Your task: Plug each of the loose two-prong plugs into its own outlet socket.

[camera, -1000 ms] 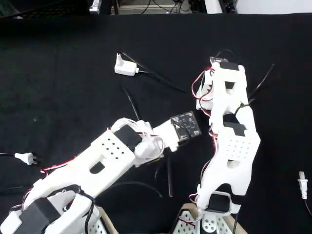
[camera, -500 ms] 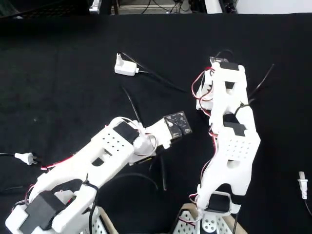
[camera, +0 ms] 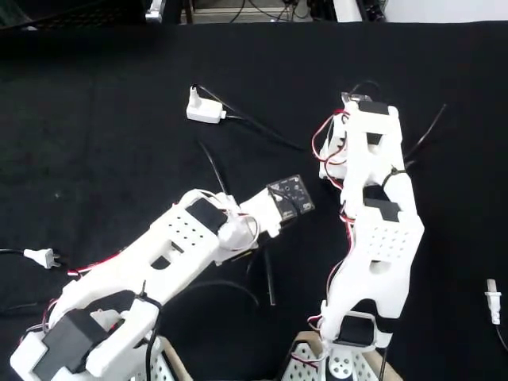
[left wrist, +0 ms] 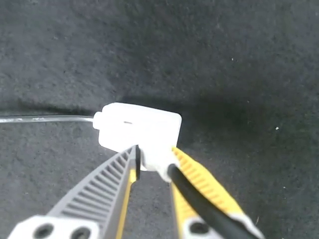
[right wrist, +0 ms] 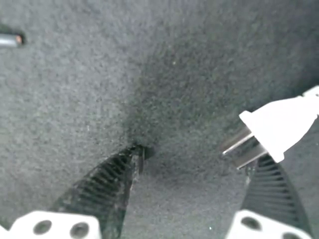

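High view: a white adapter (camera: pixel 205 111) lies upper left of centre, its cord trailing right across the black cloth (camera: pixel 95 159). A loose plug (camera: pixel 40 256) sits at the left edge and a second plug (camera: pixel 492 300) at the right edge, well apart. The left arm (camera: pixel 159 270) runs from the lower left to frame centre. The right arm (camera: pixel 373 230) stands right of centre.

Wrist views add jaw detail:
- The left gripper (left wrist: pixel 152 158) is pinched narrow on a white connector block (left wrist: pixel 139 127). A thin cord leaves one end of the block, and a black cable (left wrist: pixel 199 199) crosses one yellow finger.
- The right gripper (right wrist: pixel 194 159) is spread wide over bare cloth. A white two-prong plug (right wrist: pixel 279 129) lies just beside one fingertip; whether they touch is unclear.
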Action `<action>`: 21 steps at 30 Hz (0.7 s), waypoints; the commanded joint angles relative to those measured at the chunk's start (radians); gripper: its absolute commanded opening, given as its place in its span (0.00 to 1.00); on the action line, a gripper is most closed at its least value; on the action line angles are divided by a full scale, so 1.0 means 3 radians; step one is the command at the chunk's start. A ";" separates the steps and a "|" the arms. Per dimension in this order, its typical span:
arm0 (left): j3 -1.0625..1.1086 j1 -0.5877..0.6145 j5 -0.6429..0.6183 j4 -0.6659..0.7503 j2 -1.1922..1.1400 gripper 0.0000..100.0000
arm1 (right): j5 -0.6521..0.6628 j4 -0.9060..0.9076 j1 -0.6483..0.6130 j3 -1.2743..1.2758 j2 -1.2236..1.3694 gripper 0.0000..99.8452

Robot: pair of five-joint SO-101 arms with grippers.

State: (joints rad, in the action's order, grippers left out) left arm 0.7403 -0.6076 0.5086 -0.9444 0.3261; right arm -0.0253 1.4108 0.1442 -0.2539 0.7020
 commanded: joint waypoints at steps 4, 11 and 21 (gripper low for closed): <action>0.0130 -0.0217 -0.0118 0.0046 0.0020 0.03 | -0.0041 -0.0113 0.0031 0.0013 0.0033 0.33; 0.0141 -0.0222 -0.0128 0.0036 0.0026 0.03 | -0.0041 -0.0113 0.0031 0.0013 0.0038 0.33; 0.0350 0.0130 -0.0102 0.0245 0.0020 0.03 | -0.0041 -0.0113 0.0031 0.0013 0.0038 0.33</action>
State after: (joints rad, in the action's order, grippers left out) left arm 0.8140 -0.6214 0.4749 -0.9091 0.3291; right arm -0.0253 1.4108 0.1442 -0.2539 0.7020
